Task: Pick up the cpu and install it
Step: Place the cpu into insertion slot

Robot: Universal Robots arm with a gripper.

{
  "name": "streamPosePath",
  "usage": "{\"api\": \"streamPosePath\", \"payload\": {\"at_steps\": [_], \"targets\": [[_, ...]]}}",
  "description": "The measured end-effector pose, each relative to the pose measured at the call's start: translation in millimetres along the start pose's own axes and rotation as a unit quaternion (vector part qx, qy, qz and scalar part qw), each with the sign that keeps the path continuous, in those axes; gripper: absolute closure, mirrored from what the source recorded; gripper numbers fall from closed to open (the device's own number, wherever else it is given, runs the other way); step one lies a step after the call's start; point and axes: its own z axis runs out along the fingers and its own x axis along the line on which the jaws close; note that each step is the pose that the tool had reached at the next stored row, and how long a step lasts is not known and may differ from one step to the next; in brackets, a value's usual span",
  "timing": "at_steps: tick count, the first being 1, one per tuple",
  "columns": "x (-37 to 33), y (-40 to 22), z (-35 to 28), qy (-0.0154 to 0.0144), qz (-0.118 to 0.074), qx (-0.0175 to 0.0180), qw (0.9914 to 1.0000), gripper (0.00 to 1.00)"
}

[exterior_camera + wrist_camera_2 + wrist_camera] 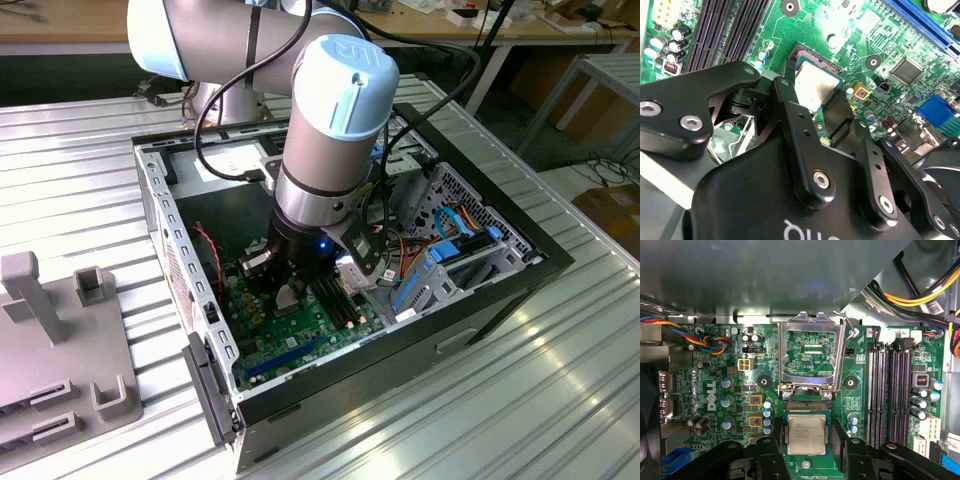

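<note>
The cpu (806, 434) is a pale silver-grey square held flat over the board's socket, just below the socket's metal frame (810, 352), which stands flipped open. In both wrist views my gripper (808, 441) straddles it, one black finger pressed against each of two opposite edges. The second wrist view shows the cpu (815, 87) just above the green motherboard (865, 30) and the gripper (814, 97) closed around it. In the exterior view the arm reaches down into the open computer case (500, 290), with the gripper (288, 285) low over the board.
Black memory slots (890, 390) run beside the socket. Coloured cable bundles (440, 240) and a drive cage sit at the case's side toward the exterior view's right. A grey fixture block (60, 340) stands on the ribbed metal table at the exterior view's left.
</note>
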Motion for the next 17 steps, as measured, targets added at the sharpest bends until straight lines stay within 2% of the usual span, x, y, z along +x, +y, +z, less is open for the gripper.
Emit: {"api": "streamPosePath", "payload": {"at_steps": [9,17], "targets": [[0.0,0.0,5.2,0.0000,0.000,0.0000,1.00000,0.53],[-0.5,-1.2,5.7,0.0000,0.002,0.0000,1.00000,0.53]]}}
